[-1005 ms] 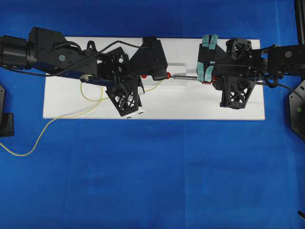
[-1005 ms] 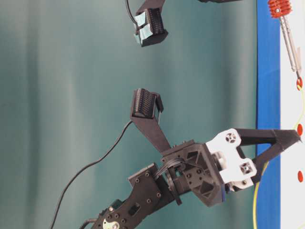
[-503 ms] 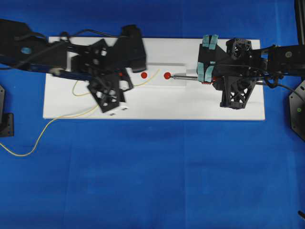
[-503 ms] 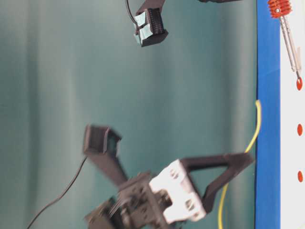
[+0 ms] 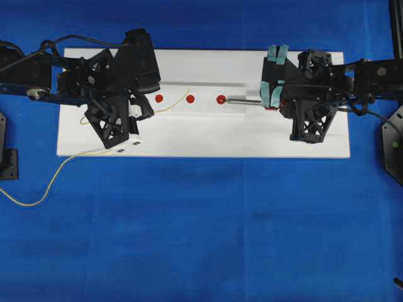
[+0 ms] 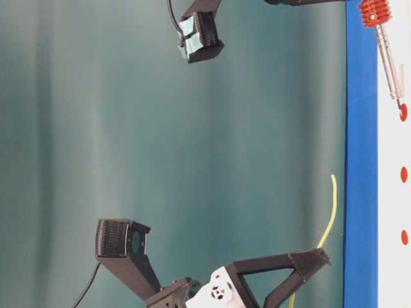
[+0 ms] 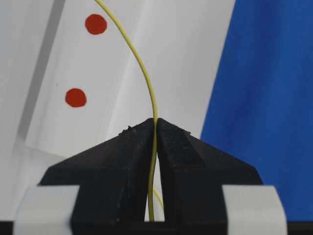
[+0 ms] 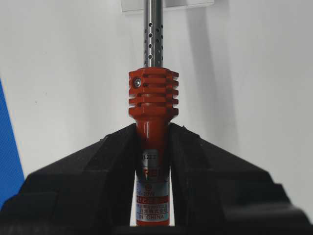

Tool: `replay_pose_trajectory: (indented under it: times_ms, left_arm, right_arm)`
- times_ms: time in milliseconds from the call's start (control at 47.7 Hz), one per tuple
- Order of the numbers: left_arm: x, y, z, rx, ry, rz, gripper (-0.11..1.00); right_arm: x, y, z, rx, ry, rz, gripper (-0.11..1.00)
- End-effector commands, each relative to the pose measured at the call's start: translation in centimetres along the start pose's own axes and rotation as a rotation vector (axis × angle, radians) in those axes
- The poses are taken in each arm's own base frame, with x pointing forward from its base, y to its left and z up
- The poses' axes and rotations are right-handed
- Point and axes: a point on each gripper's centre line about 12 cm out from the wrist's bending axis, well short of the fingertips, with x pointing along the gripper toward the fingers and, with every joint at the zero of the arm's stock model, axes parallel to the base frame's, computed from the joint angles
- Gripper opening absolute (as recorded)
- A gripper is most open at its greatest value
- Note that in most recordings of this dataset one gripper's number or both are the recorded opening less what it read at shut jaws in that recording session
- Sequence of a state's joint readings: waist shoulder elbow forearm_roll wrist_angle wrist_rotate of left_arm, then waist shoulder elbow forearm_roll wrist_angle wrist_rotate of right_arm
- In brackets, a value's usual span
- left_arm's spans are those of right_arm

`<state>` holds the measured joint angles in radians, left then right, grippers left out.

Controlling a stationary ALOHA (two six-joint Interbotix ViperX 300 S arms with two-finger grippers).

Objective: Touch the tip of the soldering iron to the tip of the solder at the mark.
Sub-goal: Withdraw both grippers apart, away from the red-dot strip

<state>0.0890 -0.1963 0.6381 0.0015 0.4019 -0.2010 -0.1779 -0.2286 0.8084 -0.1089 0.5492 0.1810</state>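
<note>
solder (image 5: 178, 102) left — soldering iron (image 5: 244, 101) right

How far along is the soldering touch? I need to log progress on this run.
Done: the right gripper holds the soldering iron, its tip on a red mark. In hand: the left gripper is shut on the solder, whose free end hangs raised, away from the iron. Left: finish backing off, the two tips having already met at the mark.

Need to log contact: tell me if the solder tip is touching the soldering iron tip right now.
Apart. In the overhead view the solder ends near the middle red dot, while the soldering iron tip sits at the right-hand dot, bare white board between them.
</note>
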Motion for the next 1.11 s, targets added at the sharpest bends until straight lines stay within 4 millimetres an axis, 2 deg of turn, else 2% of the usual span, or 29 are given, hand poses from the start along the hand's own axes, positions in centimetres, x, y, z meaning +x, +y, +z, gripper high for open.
replay_pose_trajectory:
  times_ms: [0,189,440,607,775,922,1089]
  left_arm:
    - [-1.0,-0.2,0.6,0.004,-0.039,-0.008,0.02]
    - [-2.3,0.0,0.0,0.002,-0.068,-0.014,0.02]
    - [-4.8,0.2,-1.3,-0.005,-0.135,-0.028,0.02]
    - [-5.5,0.3,-1.9,-0.013,-0.172,-0.038,0.02]
    - [-5.7,0.1,-1.9,-0.011,-0.186,-0.046,0.02]
    - [-5.8,-1.6,-2.3,0.025,-0.180,-0.090,0.02]
    - [-6.1,-5.5,-3.8,0.120,-0.156,-0.190,0.02]
  right_arm:
    - [-1.9,-0.1,1.0,0.003,-0.078,0.005,0.06]
    - [-4.5,-0.4,0.2,-0.007,-0.165,0.004,0.06]
    - [-6.9,-0.6,-1.5,0.004,-0.278,0.021,0.06]
    - [-7.3,-0.6,-2.0,0.005,-0.330,0.030,0.06]
    - [-7.2,-0.4,-1.4,0.021,-0.364,0.049,0.06]
    - [-7.6,1.1,-0.9,0.025,-0.411,0.113,0.06]
    - [-8.3,5.8,-1.1,-0.091,-0.469,0.252,0.06]
